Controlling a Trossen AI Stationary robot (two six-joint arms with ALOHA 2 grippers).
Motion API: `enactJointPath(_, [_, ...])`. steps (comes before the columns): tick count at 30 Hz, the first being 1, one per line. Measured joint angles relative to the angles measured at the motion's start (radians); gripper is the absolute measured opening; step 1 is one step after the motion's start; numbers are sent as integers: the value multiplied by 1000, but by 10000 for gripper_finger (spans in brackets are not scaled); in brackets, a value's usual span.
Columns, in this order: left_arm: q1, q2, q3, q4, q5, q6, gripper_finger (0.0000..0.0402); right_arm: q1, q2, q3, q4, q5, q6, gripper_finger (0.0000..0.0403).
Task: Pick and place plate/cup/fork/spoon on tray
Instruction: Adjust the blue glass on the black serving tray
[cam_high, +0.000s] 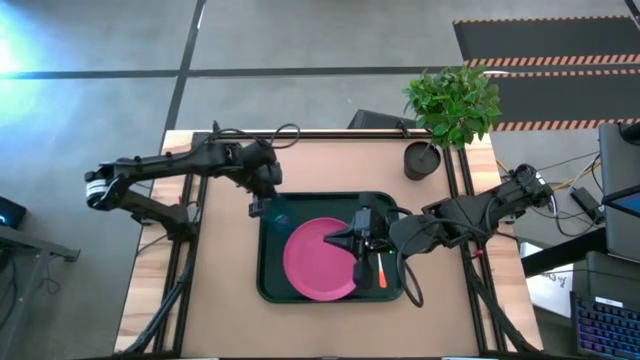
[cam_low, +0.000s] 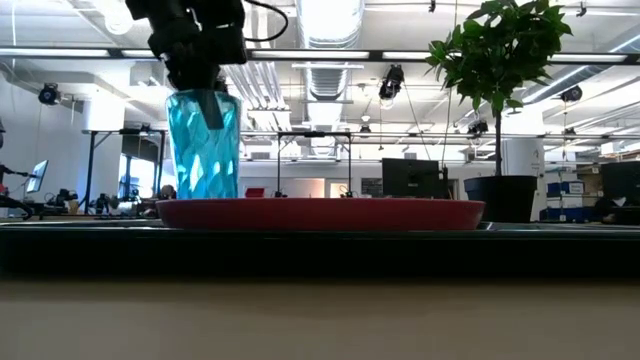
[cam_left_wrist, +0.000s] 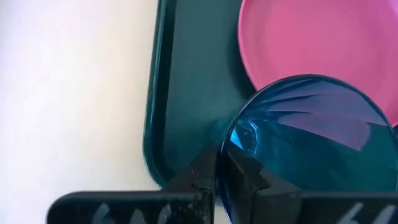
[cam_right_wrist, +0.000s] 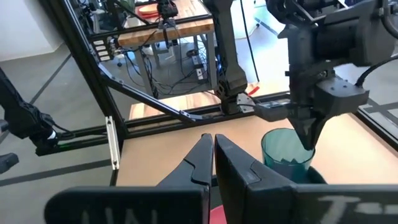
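The dark green tray (cam_high: 262, 290) lies mid-table with the pink plate (cam_high: 315, 262) flat on it. My left gripper (cam_high: 268, 205) is shut on the teal ribbed cup (cam_high: 279, 210) over the tray's far left corner, beside the plate. The low view shows the cup (cam_low: 205, 150) upright, its base hidden behind the plate's rim (cam_low: 320, 212). My right gripper (cam_high: 338, 240) is shut and empty over the plate's right part. An orange-red utensil handle (cam_high: 382, 272) lies on the tray right of the plate; whether it is the fork or the spoon I cannot tell. My left gripper holds the cup by its rim (cam_left_wrist: 227, 155) on the side toward the table's far edge, one finger inside the cup (cam_left_wrist: 245, 180) and one outside (cam_left_wrist: 199, 177). The fingers come from above, pointing down. The cup stands upright; whether its base rests on the tray I cannot tell.
A dark plant pot (cam_high: 422, 160) with a green plant (cam_high: 455, 100) stands at the table's far right, beyond the tray. Bare brown tabletop (cam_high: 220, 300) lies left of and in front of the tray. The right arm (cam_high: 470, 212) reaches over the tray's right rim.
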Motion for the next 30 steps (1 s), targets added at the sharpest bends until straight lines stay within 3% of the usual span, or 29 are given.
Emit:
enactJointPath(4, [1, 14, 0, -18, -45, 1, 1, 0, 0, 0, 0, 0, 1, 9])
enactJointPath(17, [0, 27, 17, 21, -53, 8, 2, 0, 0, 0, 0, 0, 1, 9])
enactJointPath(30, [0, 25, 29, 3, -46, -26, 47, 11, 0, 0, 0, 0, 1, 9])
